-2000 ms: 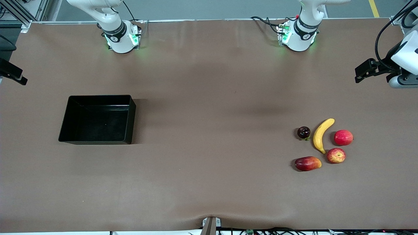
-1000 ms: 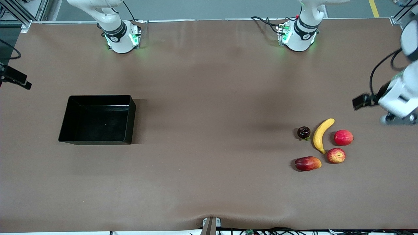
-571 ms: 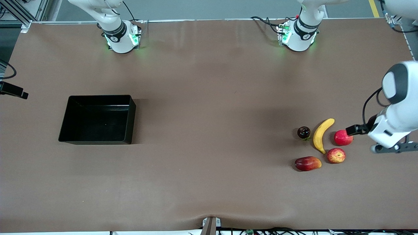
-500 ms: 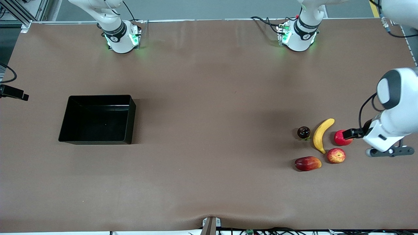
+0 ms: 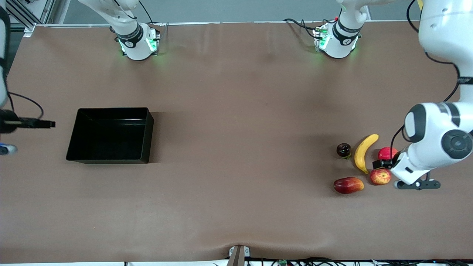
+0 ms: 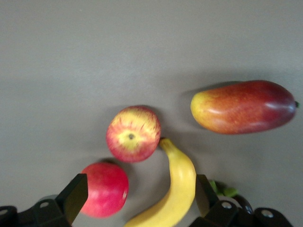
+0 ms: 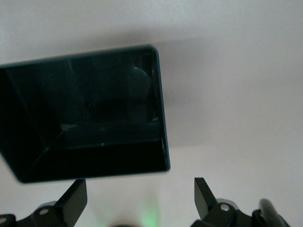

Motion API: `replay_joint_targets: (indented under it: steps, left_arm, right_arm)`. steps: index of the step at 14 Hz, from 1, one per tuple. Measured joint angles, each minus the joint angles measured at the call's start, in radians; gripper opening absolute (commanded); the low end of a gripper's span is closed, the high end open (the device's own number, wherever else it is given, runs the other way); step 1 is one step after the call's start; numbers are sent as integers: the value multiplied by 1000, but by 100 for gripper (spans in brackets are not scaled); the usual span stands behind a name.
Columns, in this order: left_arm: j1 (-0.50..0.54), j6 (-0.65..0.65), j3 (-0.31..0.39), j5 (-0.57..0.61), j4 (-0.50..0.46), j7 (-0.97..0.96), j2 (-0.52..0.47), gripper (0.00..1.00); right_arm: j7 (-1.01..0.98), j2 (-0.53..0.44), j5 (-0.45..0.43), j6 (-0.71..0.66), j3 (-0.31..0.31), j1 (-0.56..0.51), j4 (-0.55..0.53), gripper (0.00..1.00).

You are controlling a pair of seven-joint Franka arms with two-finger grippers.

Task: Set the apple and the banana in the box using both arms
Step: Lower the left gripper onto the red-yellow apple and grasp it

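As its black two-finger jaws stood wide apart, the left gripper (image 6: 137, 201) of the white jointed left arm (image 5: 436, 140) hung over a cluster of fruit on the brown table (image 5: 236, 111) at that arm's end, holding nothing. In the left wrist view the small round apple (image 6: 133, 134), red streaked with yellow-orange and dimpled at the top, lay just ahead of the gap between the fingers (image 6: 75, 196), apart from both of them. The curved yellow banana (image 6: 173, 189) ran up through the gap close to one finger, its tip just beside the apple. A plain pinkish-red round fruit (image 6: 105, 189) sat by the other finger, an elongated red-orange mango-like fruit (image 6: 244, 106) lay farther out from the jaws, and a small dark round fruit (image 5: 343, 149) lay beside the banana toward the right arm's end. The right gripper (image 7: 137, 201), its jaws also spread wide and empty, hung at the right arm's end of the table, just outside the black rectangular shallow plastic box (image 5: 111, 135). In the right wrist view the glossy inside of the box lay ahead of the open fingers with no fruit in it, and neither finger touched its rim.
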Motion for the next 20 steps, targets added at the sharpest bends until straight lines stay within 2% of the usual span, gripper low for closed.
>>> replay_joint_targets:
  steps: [3, 5, 6, 7, 8, 9, 10, 13, 14, 15, 17, 18, 19, 20]
  left_arm:
    - [19, 69, 1, 2, 1, 32, 68, 100]
    - [28, 86, 2, 2, 4, 55, 96, 100]
    - [28, 92, 1, 2, 5, 59, 104, 100]
    - [28, 104, 1, 2, 7, 60, 110, 100]
    - [28, 115, 1, 2, 8, 61, 114, 100]
    - [28, 120, 1, 2, 8, 62, 119, 100]
    - [29, 122, 1, 2, 8, 63, 122, 100]
    - [35, 123, 2, 2, 9, 83, 131, 100]
    - [39, 125, 3, 2, 9, 89, 136, 100]
    - [44, 132, 3, 2, 10, 95, 142, 99]
    - [51, 144, 3, 2, 10, 100, 149, 56]
    - [53, 145, 3, 2, 11, 101, 149, 30]
    - [54, 145, 3, 2, 12, 101, 149, 0]
    - [55, 146, 3, 2, 14, 101, 149, 0]
  right_arm:
    - [-68, 51, 0, 205, 0, -10, -111, 100]
    - [-80, 66, 0, 293, 0, -14, -183, 100]
    - [-88, 70, 0, 325, 0, -17, -212, 89]
    - [-105, 73, 0, 346, 0, -23, -238, 73]
    - [-120, 76, 0, 359, -1, -32, -259, 52]
    - [-129, 80, 0, 364, -1, -40, -271, 43]
    - [-136, 83, 0, 366, -1, -46, -276, 39]
    - [-145, 91, 0, 378, 0, -49, -284, 5]
    - [-147, 93, 0, 379, 0, -49, -285, 0]
    - [-148, 94, 1, 379, 1, -49, -286, 0]
    - [-148, 94, 4, 378, 2, -49, -286, 0]
    - [-148, 94, 7, 377, 2, -50, -286, 0]
    - [-148, 94, 14, 373, 1, -51, -285, 0]
    - [-148, 94, 32, 358, 1, -51, -282, 0]
